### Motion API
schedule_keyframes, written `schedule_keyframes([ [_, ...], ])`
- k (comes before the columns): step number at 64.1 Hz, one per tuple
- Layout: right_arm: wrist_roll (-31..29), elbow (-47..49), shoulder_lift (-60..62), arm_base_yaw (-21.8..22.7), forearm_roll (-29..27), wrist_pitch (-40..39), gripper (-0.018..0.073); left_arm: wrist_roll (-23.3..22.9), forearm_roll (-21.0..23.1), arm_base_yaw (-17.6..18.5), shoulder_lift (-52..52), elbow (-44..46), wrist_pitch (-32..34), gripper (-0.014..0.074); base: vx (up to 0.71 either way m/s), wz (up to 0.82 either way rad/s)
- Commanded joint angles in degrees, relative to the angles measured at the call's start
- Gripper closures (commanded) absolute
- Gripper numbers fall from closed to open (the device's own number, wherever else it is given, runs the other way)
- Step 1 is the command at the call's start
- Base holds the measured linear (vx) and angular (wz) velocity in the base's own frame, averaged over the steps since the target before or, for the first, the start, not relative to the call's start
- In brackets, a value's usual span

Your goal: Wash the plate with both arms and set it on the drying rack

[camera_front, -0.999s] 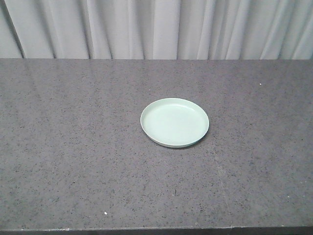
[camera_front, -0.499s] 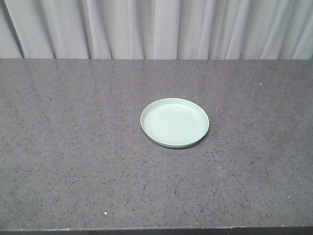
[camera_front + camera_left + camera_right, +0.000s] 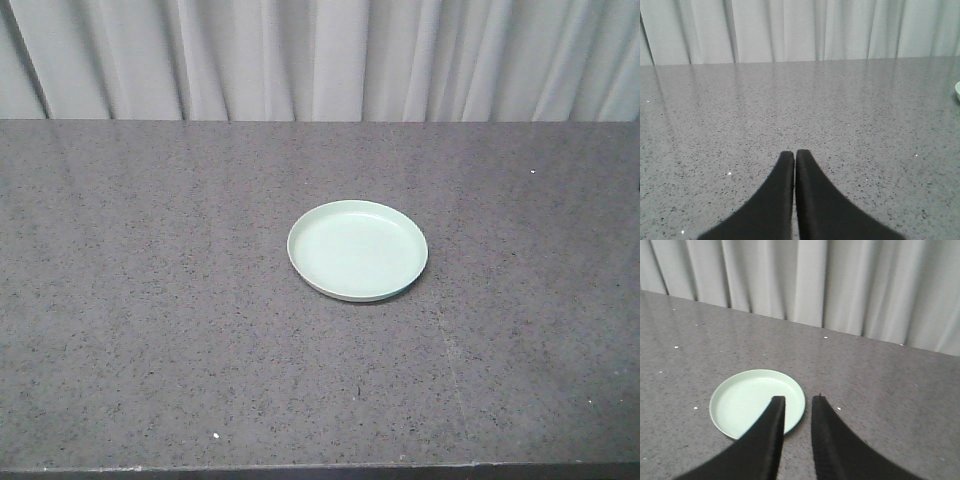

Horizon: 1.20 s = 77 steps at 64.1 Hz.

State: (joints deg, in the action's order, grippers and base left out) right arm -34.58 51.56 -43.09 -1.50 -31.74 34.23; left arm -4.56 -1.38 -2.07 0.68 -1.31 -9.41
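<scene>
Plate (image 3: 357,249): flat on your counter (image 3: 150,330), not gripped.
Left gripper (image 3: 794,156): fingers pressed together.
Right gripper (image 3: 797,401): fingers slightly parted, empty.
Left for you: grasping, washing, racking.

Your front view sits high and looks down across the speckled grey counter (image 3: 150,330) toward the white curtain (image 3: 320,60), with the plate (image 3: 357,250) mid-frame at medium range. Left wrist view rides low and close to the counter, looking out over the left gripper (image 3: 794,152) at the curtain; it catches only the plate's edge at far right. Right wrist view sits higher, tilted down past the right gripper (image 3: 798,399), near the plate. All three share counter, curtain, plate.
</scene>
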Motion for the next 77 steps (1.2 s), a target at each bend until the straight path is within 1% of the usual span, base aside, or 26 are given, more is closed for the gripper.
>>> schedule_keyframes([
  [1, -9.0, 4.0, -4.8, 0.4, -10.7, -2.6, 0.0209, -0.2, 0.1, 0.5, 0.8, -1.3, 4.1, 0.0603, 0.00, 0.00],
  [4, -12.8, 4.4, -7.1, 0.4, -14.9, -3.4, 0.0118, -0.2, 0.1, 0.5, 0.8, -1.3, 4.1, 0.0603, 0.00, 0.00],
  [6, -15.0, 4.4, -8.1, 0.4, -17.3, -4.5, 0.0082, -0.2, 0.1, 0.5, 0.8, -1.3, 4.1, 0.0603, 0.00, 0.00],
  [8, -17.6, 4.4, -9.2, 0.4, -19.4, -5.3, 0.0019, -0.2, 0.1, 0.5, 0.8, -1.3, 4.1, 0.0603, 0.00, 0.00],
  [12, -21.0, 4.4, -11.1, 0.4, -23.1, -6.8, -0.0043, -0.2, 0.1, 0.5, 0.8, -1.3, 4.1, 0.0603, 0.00, 0.00],
  [14, -22.0, 4.6, -11.8, 0.4, -24.5, -6.7, -0.0057, -0.2, 0.1, 0.5, 0.8, -1.3, 4.1, 0.0603, 0.00, 0.00],
  [18, -24.0, 5.7, -14.1, 0.4, -25.3, -5.2, -0.0055, -0.2, 0.1, 0.5, 0.8, -1.3, 4.1, 0.0603, 0.00, 0.00],
  [24, -24.1, 10.3, -18.1, 0.4, -25.3, -1.3, -0.0024, -0.2, 0.1, 0.5, 0.8, -1.3, 4.1, 0.0603, 0.00, 0.00],
  [29, -24.0, 15.4, -21.9, 0.4, -25.3, 3.6, 0.0007, -0.2, 0.1, 0.5, 0.8, -1.3, 4.1, 0.0603, 0.00, 0.00],
  [35, -23.5, 22.7, -27.8, 0.4, -25.3, 9.7, 0.0029, -0.2, 0.1, 0.5, 0.8, -1.3, 4.1, 0.0603, 0.00, 0.00],
  [39, -22.9, 27.6, -31.3, 0.4, -25.0, 12.3, 0.0029, -0.2, 0.1, 0.5, 0.8, -1.3, 4.1, 0.0603, 0.00, 0.00],
  [45, -20.4, 33.3, -36.8, 0.2, -23.9, 15.1, 0.0029, -0.2, 0.1, 0.5, 0.8, -1.3, 4.1, 0.0603, 0.00, 0.00],
  [49, -18.4, 36.8, -39.9, -1.4, -20.7, 15.3, 0.0029, -0.2, 0.1, 0.5, 0.8, -1.3, 4.1, 0.0603, 0.00, 0.00],
  [55, -13.8, 41.3, -45.2, -4.9, -13.0, 14.5, 0.0029, -0.2, 0.1, 0.5, 0.8, -1.3, 4.1, 0.0603, 0.00, 0.00],
  [58, -10.3, 43.8, -47.8, -7.2, -7.6, 13.5, 0.0029, -0.2, 0.1, 0.5, 0.8, -1.3, 4.1, 0.0603, 0.00, 0.00],
  [62, -5.6, 45.8, -51.0, -9.2, -1.7, 11.7, 0.0029, -0.2, 0.1, 0.5, 0.8, -1.3, 4.1, 0.0603, 0.00, 0.00],
  [63, -4.7, 46.5, -51.7, -9.8, 0.6, 11.3, 0.0029, -0.2, 0.1, 0.5, 0.8, -1.3, 4.1, 0.0603, 0.00, 0.00],
  [69, 2.6, 49.1, -55.9, -11.1, 9.8, 10.4, 0.0029, -0.2, 0.1, 0.5, 0.8, -1.3, 4.1, 0.0603, 0.00, 0.00],
  [73, 6.6, 50.4, -58.8, -11.1, 13.8, 10.5, 0.0029, -0.2, 0.1, 0.5, 0.8, -1.3, 4.1, 0.0603, 0.00, 0.00],
  [77, 9.2, 51.8, -61.5, -10.9, 16.2, 10.8, 0.0029, -0.2, 0.1, 0.5, 0.8, -1.3, 4.1, 0.0603, 0.00, 0.00],
])
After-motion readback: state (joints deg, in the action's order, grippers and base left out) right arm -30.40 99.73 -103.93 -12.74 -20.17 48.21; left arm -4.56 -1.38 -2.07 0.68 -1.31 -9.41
